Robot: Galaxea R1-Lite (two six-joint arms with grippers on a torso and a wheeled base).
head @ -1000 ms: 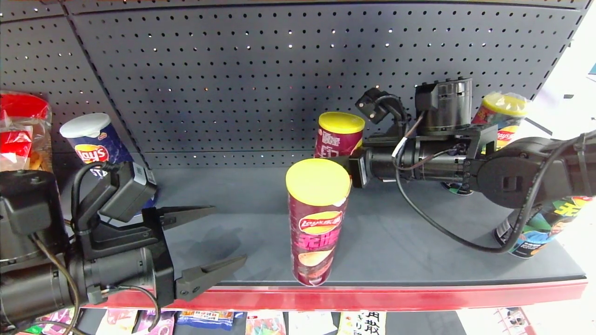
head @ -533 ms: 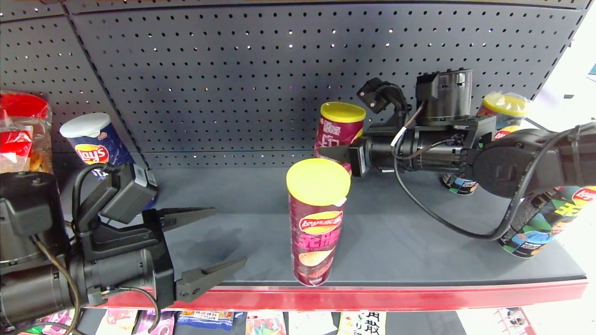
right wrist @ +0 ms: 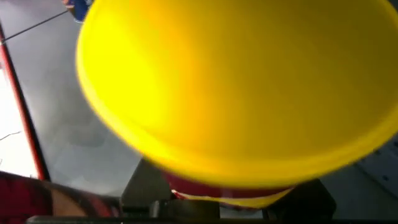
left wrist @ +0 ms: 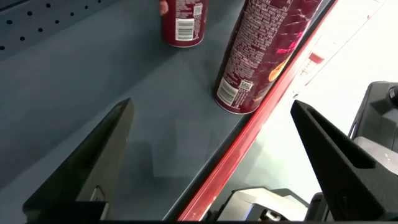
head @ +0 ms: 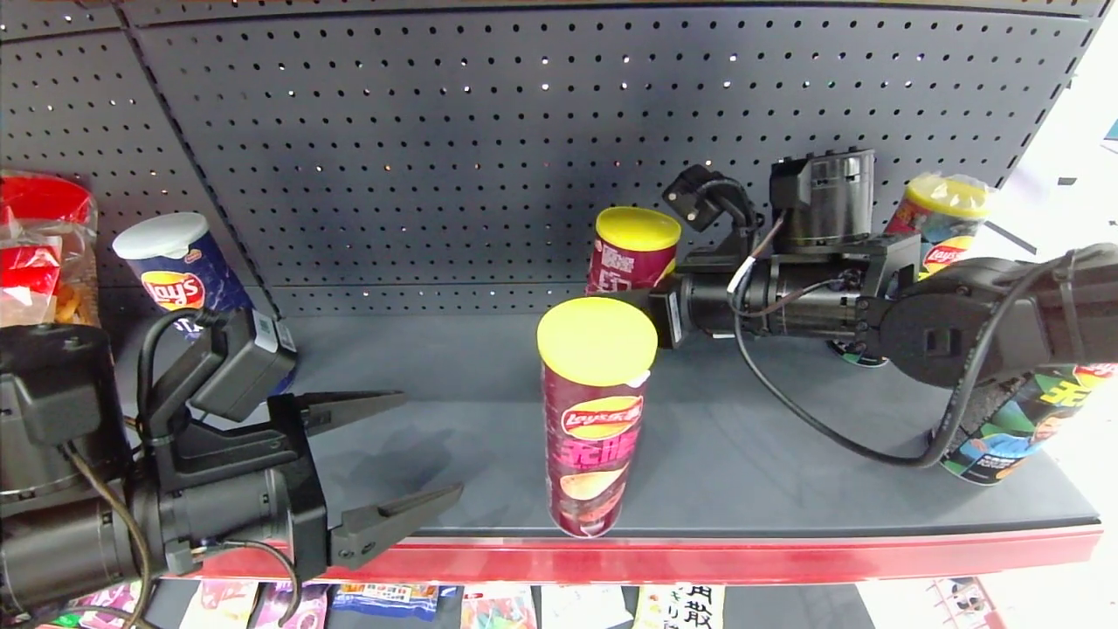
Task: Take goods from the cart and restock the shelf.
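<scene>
While the right gripper (head: 636, 301) is clamped on a maroon cylindrical chips can w/ yellow plastic lid (head: 636, 249), that held can sits between its fingers at the rear of the dark grey metal shelf (head: 742, 454), close to the grey perforated back panel (head: 437, 157), and leans slightly. Its base is hidden in head view. In left wrist view it looks down at shelf level, but contact can't be confirmed. In right wrist view the yellow lid is right up against the cam, w/ a finger (right wrist: 146, 186) on either side of the maroon body.

A second maroon chips can w/ yellow lid (head: 596, 419) stands upright just in front of the right gripper, at the red front lip (head: 742, 559) of the shelf. Left wrist view shows the two maroon cans apart, not touching.

The left gripper (head: 430, 445) hovers at the shelf's front edge w/ fingers spread wide and nothing between them. The second maroon can is off to its right, near but apart.

A blue chips can w/ white lid (head: 175, 262) stands behind the left gripper, toward the back panel. A red-lidded clear container (head: 35, 227) is further to that gripper's left.

Behind the right wrist stands a printed can w/ yellow lid (head: 948, 218). A green-black printed can (head: 1004, 445) stands in front of the right arm, near the shelf's right end. Assorted snack packets (head: 489, 603) show on the level below the red lip.
</scene>
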